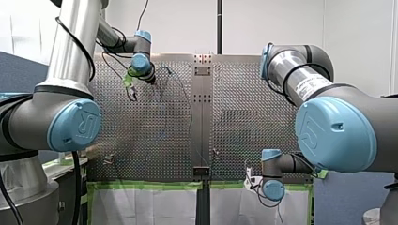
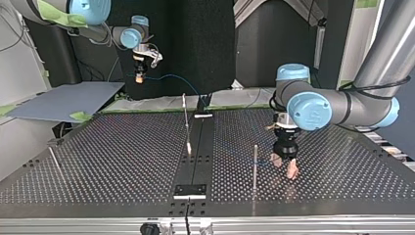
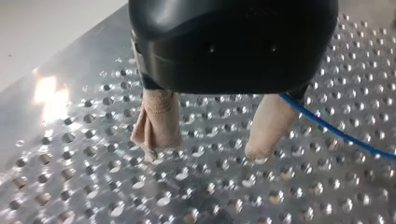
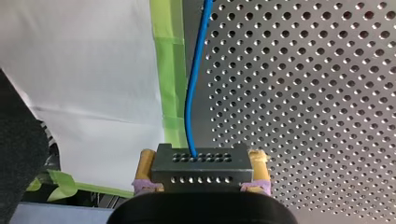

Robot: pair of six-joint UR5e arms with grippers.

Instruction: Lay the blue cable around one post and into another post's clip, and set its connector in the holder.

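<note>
My right gripper (image 4: 201,185) is shut on a dark connector block (image 4: 201,164) with rows of holes. The blue cable (image 4: 194,84) leaves the block and runs ahead over the perforated table. In the top view this gripper (image 2: 140,77) hangs beyond the table's far edge, and the cable (image 2: 171,76) arcs from it toward the table. My left gripper (image 3: 205,154) is open, its beige fingers (image 3: 158,123) just above the plate, with the cable (image 3: 336,133) passing beside one finger. In the top view it (image 2: 286,165) stands close beside a thin upright post (image 2: 255,164).
A second post (image 2: 185,120) rises near the table's centre rail, and a third, leaning one (image 2: 55,159) stands at the top view's left. A small dark bracket (image 2: 190,190) sits on the rail near the front edge. Green tape (image 4: 170,70) and white sheeting border the table.
</note>
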